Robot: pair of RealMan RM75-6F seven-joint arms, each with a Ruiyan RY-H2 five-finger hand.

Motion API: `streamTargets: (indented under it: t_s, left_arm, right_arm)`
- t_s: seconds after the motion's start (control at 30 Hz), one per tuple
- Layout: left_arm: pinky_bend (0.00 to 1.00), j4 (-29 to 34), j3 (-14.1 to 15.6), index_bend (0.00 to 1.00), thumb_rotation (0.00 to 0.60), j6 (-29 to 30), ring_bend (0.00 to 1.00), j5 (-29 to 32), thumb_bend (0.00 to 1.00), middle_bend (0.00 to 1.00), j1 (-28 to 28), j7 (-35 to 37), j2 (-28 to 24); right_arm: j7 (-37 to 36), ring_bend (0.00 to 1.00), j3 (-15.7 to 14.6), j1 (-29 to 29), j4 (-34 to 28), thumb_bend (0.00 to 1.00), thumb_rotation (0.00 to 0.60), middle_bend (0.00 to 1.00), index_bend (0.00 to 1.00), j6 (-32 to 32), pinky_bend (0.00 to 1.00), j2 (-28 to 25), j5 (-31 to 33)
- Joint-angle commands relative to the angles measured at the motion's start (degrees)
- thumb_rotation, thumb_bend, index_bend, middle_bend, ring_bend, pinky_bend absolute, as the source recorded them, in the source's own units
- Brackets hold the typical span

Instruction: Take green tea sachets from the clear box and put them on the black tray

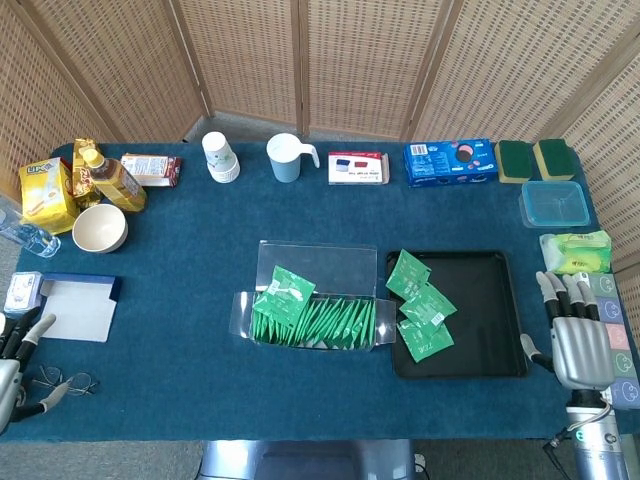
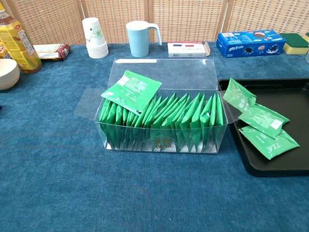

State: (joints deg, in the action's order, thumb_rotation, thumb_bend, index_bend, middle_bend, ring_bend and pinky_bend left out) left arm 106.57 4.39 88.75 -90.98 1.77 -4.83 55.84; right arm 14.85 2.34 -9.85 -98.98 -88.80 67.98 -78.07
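Note:
The clear box (image 1: 312,320) (image 2: 161,140) stands open in the table's middle, packed with several green tea sachets (image 2: 164,116); one sachet (image 1: 285,290) (image 2: 131,91) lies tilted on top at its left end. Three sachets (image 1: 422,305) (image 2: 260,125) lie overlapping on the left side of the black tray (image 1: 480,335) (image 2: 289,96). My right hand (image 1: 575,335) is open with fingers straight, off the tray's right edge, holding nothing. My left hand (image 1: 15,355) is at the table's front left corner, fingers apart and empty. The chest view shows neither hand.
Along the back stand a paper cup stack (image 1: 220,157), a blue mug (image 1: 287,157), a small box (image 1: 358,168) and a blue cookie box (image 1: 450,162). A bowl (image 1: 99,228) and bottle (image 1: 112,178) sit at left. A white pad (image 1: 78,308) lies near my left hand.

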Motion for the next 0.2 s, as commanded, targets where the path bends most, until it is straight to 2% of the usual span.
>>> streamTargets:
  t_s: [0.03,0.2]
  left_arm:
    - [0.27,0.4,-0.2,0.09,0.585,0.2,0.08,-0.6,0.18,0.03,-0.2,-0.3,0.0]
    - [0.27,0.8,-0.6,0.09,0.586,0.1,0.08,-0.8,0.18,0.03,-0.4,-0.7,-0.1]
  right_arm:
    - [-0.3,0.0,0.2,0.3,-0.1,0.29,0.6,0.0,0.0,0.1,0.06,-0.2,-0.7]
    - [-0.2,0.0,0.3,0.4,0.0,0.29,0.6,0.0,0.0,1.4,0.06,-0.2,-0.2]
